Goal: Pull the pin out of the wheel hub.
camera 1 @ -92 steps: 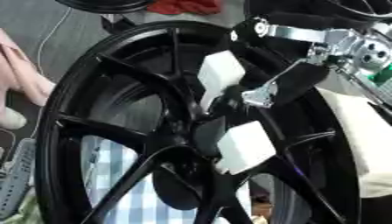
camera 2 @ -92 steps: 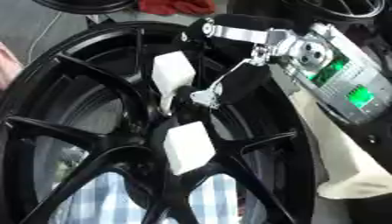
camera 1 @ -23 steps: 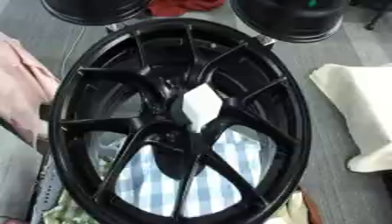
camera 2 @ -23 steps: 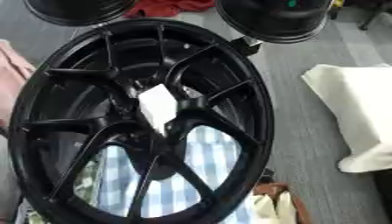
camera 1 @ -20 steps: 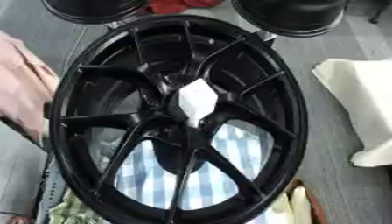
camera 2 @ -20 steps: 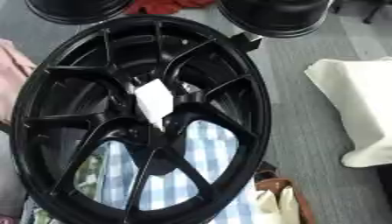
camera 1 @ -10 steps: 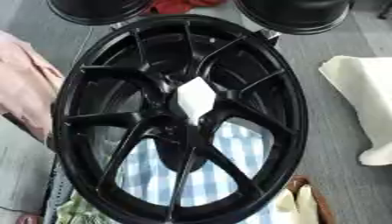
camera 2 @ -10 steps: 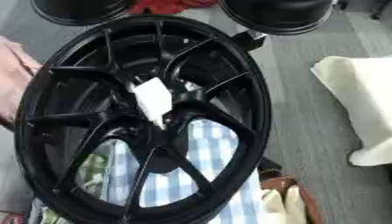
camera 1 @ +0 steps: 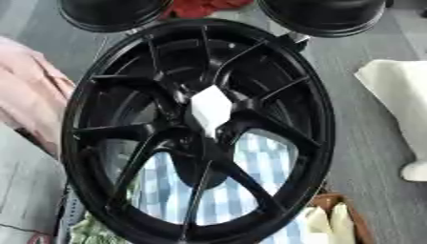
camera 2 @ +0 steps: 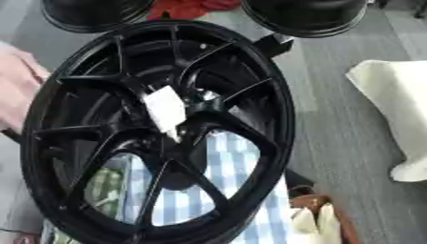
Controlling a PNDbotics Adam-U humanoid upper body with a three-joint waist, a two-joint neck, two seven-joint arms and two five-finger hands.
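The black wheel [camera 1: 200, 128] lies face-up and fills both views, its spokes running in to the wheel hub [camera 1: 204, 131] at the centre. A white blocky piece [camera 1: 210, 108] sits at the hub – whether it is the pin, a tag on it, or something else, I cannot tell, and no separate pin can be made out. Neither robot hand shows in either view, so the state of their fingers cannot be told.

Behind the spokes a blue-and-white checked cloth [camera 1: 250, 181] shows; two more black rims [camera 2: 304, 14] stand beyond, with a pale cushion-like thing [camera 2: 392, 109] off to the right on the grey floor [camera 2: 333, 119].

The scene fits a pin seated in the hub as well as one already drawn, so the stage stays open. If the white piece is the pin, a clean pull would likely want the fingers closed on it close to the hub and drawn straight along its axis – not sideways against the spokes – while the wheel is kept from tipping
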